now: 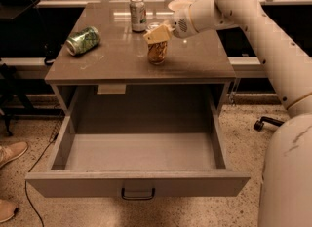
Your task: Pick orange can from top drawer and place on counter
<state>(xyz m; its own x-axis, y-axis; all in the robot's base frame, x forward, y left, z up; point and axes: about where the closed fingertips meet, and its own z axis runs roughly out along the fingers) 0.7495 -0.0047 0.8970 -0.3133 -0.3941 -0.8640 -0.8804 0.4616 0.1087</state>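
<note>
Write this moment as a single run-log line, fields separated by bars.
gripper: at top of orange can | orange can: upright on counter | top drawer: open | green can: on its side, counter left

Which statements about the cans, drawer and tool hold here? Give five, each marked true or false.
1. The orange can stands upright on the counter. True.
2. The top drawer is closed. False: it is pulled open.
3. The green can lies on its side. True.
4. The tool is inside the drawer. False: it is at the orange can's top.
5. The silvery-white can lies tipped over. False: it stands upright.
</note>
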